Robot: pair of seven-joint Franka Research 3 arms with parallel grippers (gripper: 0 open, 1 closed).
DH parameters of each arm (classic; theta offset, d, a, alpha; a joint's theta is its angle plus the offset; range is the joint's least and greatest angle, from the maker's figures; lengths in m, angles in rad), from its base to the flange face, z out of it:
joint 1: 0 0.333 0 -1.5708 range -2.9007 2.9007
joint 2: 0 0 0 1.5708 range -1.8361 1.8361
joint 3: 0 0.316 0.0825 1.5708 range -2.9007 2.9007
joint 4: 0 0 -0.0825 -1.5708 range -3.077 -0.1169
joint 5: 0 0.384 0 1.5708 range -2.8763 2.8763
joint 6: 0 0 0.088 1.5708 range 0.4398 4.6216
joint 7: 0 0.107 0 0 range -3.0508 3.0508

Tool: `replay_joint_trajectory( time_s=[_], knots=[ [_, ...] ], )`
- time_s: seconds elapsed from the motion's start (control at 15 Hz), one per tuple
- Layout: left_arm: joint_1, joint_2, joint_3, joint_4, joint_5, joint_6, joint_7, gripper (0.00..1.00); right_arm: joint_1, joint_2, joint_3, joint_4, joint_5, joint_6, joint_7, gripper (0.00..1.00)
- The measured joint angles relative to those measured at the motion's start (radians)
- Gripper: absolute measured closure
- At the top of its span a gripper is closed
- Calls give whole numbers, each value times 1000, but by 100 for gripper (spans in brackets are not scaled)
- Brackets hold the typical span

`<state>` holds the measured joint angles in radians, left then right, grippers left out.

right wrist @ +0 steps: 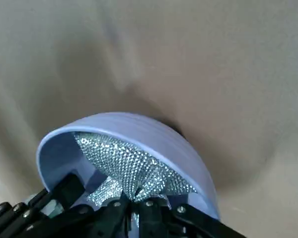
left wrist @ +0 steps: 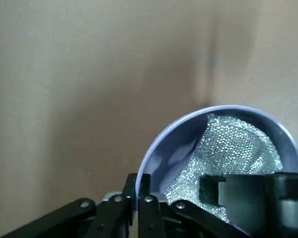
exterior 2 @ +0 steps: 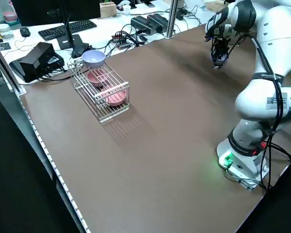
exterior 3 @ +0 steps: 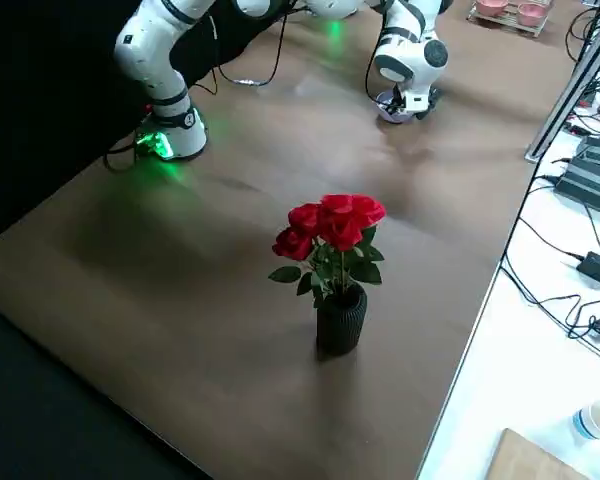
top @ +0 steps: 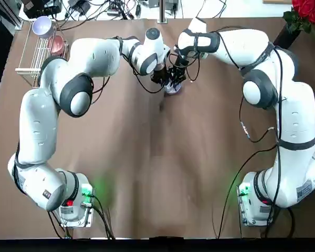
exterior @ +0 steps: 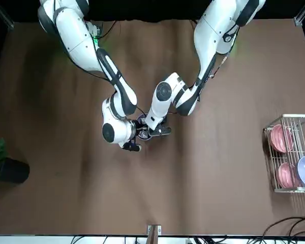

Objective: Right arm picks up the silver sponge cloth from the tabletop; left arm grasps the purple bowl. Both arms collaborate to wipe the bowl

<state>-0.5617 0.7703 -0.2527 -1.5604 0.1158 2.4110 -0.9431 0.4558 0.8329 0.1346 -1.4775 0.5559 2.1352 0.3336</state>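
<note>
Silver mesh met our eye first: the sponge cloth [right wrist: 124, 161] lay inside the purple bowl [right wrist: 164, 136], gathered to folds between the closed fingers of the right gripper [right wrist: 133, 202] and fanned against the inner wall. We saw the left gripper [left wrist: 137, 179] clamped on the bowl's rim, one finger inside and one outside, out past the middle of the tabletop [exterior: 213, 168], towards the front camera. The bowl was tilted and, we judged, raised off the table.

Wiping seemed to be the step in hand, and we worried most about that single pinch: a hard push far from it could swivel the glossy bowl or lever it free. We thought the cloth, held only by its bunched part, might drag out if it snagged on the rim. With both grippers so near, a wide stroke could also knock one against the other.

Farther out, we found a wire rack [exterior 2: 101, 114] with two pink bowls [exterior 2: 96, 77] [exterior 2: 116, 97] inside and another lavender bowl [exterior 2: 93, 58] at its top. Across the table we noted a dark ribbed vase [exterior 3: 342, 320] filled with red roses [exterior 3: 330, 225].
</note>
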Motion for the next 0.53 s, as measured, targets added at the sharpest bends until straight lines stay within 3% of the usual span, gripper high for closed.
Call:
replay_joint_trajectory(
  time_s=[0.2,0.53],
  knots=[
    [-1,0,-1,0,0,-1,0,95,-1,4,-5,8,8,-29,9,93],
    [-11,0,-5,1,0,0,0,95,-21,9,-20,33,8,-198,10,93]
  ],
)
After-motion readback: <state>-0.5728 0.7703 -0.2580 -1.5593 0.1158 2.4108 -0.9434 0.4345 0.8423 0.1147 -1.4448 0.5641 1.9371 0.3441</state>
